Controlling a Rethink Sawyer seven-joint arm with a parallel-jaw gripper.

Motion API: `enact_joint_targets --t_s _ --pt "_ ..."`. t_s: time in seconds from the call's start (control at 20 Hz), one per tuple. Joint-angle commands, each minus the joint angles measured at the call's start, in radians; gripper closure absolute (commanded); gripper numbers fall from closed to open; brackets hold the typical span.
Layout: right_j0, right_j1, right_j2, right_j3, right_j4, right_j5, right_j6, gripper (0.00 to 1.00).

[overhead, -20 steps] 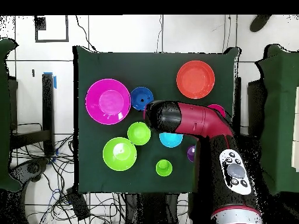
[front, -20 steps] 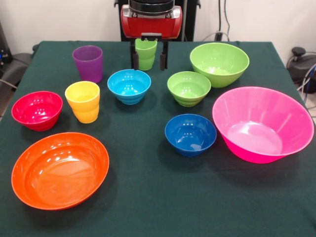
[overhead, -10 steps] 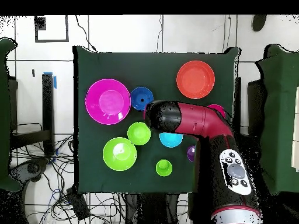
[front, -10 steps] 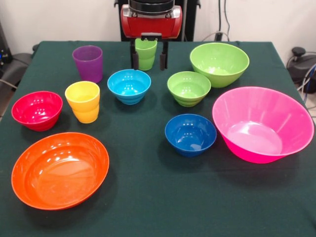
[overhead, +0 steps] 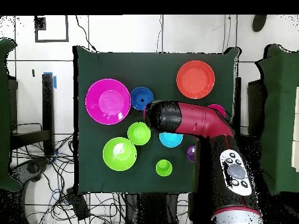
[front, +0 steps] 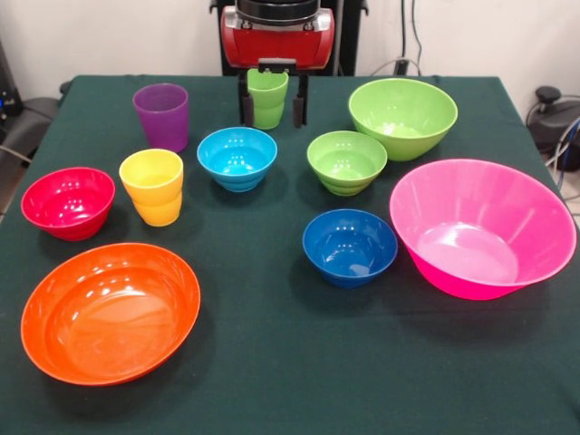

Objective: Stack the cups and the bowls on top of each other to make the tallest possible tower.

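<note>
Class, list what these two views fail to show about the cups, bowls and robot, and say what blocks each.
1. Overhead view: the arm covers the yellow cup entirely, and most of the red bowl and purple cup.
2. Overhead view: the arm also hides the gripper.
3. Front view: the top edge cuts off the arm. Whether the jaws straddle the lime green cup or hang before it is unclear.

A dark green table (front: 290,362) stands before a pale wall (front: 109,36).
</note>
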Motion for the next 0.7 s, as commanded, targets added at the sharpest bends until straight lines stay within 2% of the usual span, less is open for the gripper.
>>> enact_joint_targets --t_s 0.05,0.7 --pt "0.003 0.04 0.075 -0.007 -0.007 0.093 0.009 0.0" --pt "-0.008 0.038 0.084 0.006 -0.004 0.086 0.0 0.0"
